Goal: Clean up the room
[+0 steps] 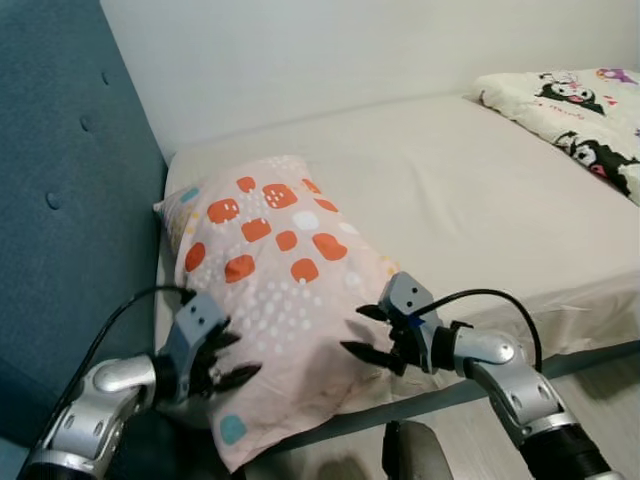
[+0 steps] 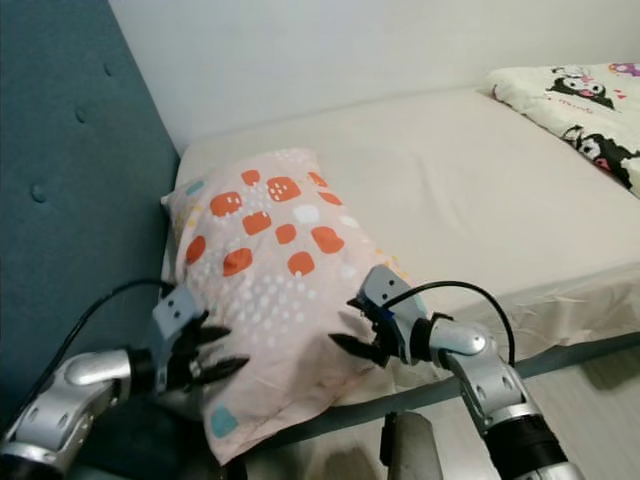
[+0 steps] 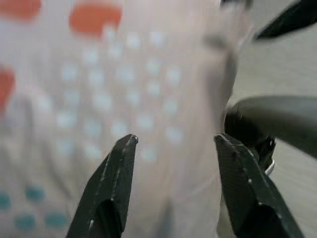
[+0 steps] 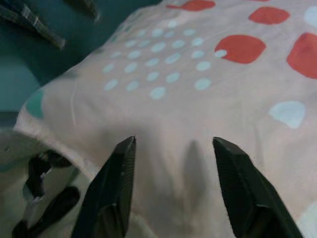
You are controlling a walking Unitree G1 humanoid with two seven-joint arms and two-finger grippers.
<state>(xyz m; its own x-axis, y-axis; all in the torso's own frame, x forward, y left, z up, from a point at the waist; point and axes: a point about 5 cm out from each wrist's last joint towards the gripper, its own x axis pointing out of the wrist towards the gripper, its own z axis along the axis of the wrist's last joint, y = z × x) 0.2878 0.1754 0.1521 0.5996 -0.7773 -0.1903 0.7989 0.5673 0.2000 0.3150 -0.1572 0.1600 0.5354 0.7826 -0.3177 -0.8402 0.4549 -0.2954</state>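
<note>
Pink cloth, head views: pillow [image 1: 270, 290] with orange patches and pale dots, lying at the head end of the bed [image 1: 480, 200], its near corner hanging past the mattress edge.
Headboard [image 1: 70, 220]: teal, padded, just beside the pillow on the robot's left.
Blanket [image 1: 590, 110]: white with cartoon print, at the far right of the bed, well apart from the pillow.
Left gripper [image 1: 228, 360]: at the pillow's left near edge, fingers spread apart, tips at the cloth.
Right gripper [image 1: 372, 335]: at the pillow's right near edge, fingers spread apart, pointing at the cloth.
Left wrist view: two black fingers [image 3: 111, 191] set apart, dotted pillow cloth between and beyond them, blurred.
Right wrist view: two black fingers [image 4: 116, 191] set apart, pillow cloth close ahead, nothing clamped; teal headboard behind.
</note>
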